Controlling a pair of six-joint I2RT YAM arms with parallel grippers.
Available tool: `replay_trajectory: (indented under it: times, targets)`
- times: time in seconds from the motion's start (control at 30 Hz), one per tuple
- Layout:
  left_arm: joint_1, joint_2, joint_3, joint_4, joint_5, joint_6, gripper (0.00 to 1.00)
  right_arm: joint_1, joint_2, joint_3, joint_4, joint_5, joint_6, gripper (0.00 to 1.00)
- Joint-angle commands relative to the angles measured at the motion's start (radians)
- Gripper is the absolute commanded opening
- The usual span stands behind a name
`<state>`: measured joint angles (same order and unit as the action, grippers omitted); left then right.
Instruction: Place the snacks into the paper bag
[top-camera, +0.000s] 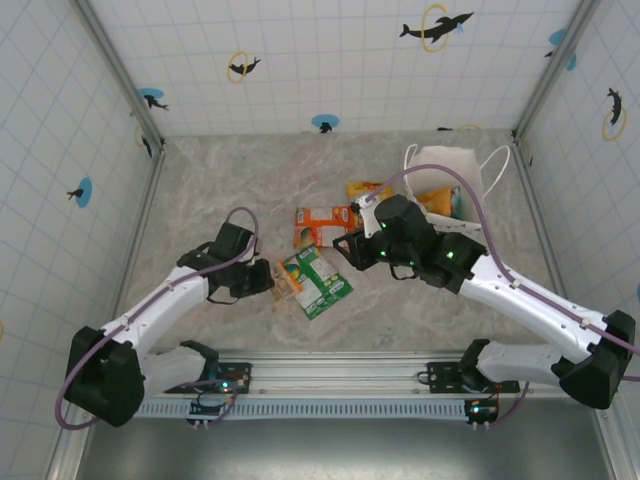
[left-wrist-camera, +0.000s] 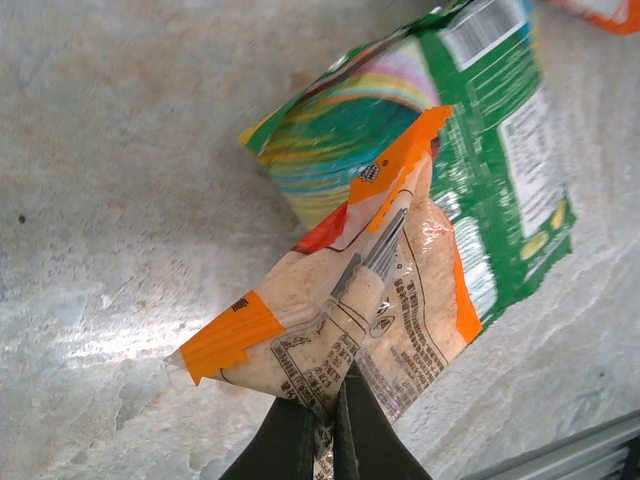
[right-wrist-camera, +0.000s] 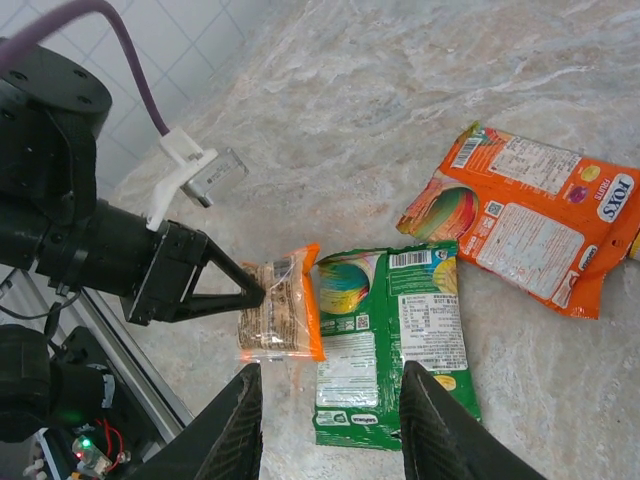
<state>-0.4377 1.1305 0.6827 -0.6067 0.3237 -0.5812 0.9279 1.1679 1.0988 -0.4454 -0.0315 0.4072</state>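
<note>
The left gripper (left-wrist-camera: 338, 390) had pinched shut on one end of the small brownish packet (left-wrist-camera: 340, 310), its thin jaws meeting on the bunched-up printed wrapper. That was a sensible place to hold it, since so flat a packet offered little else to catch. The packet sat against the edge of the green packet (left-wrist-camera: 480, 150); whether it had left the table (top-camera: 220, 190) could not be told. The right gripper (right-wrist-camera: 333, 380) hung above the green packet with its jaws apart and nothing between them, probably placed to take that one next. An orange packet (right-wrist-camera: 530, 230) lay flat just beyond. The paper bag (top-camera: 445, 170) stood open at the far right, behind the right arm, so the left arm's packet would likely have to cross the table to reach it.
</note>
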Motion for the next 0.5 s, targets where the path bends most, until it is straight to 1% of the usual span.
replay_trajectory:
  times: [0.0, 0.13, 0.33, 0.47]
  targets:
    - [-0.001, -0.021, 0.064, -0.022, 0.015, 0.064, 0.00, -0.004, -0.007, 0.002, 0.011, -0.014, 0.010, 0.39]
    - [-0.001, -0.031, 0.095, 0.023, 0.073, 0.108, 0.00, -0.005, 0.016, 0.017, -0.009, -0.031, 0.007, 0.39]
    - [-0.002, -0.039, 0.109, 0.091, 0.161, 0.131, 0.00, -0.005, 0.054, 0.048, -0.056, -0.014, 0.016, 0.40]
    - [-0.005, -0.043, 0.121, 0.148, 0.251, 0.164, 0.00, -0.015, 0.083, 0.048, -0.046, -0.065, 0.035, 0.42]
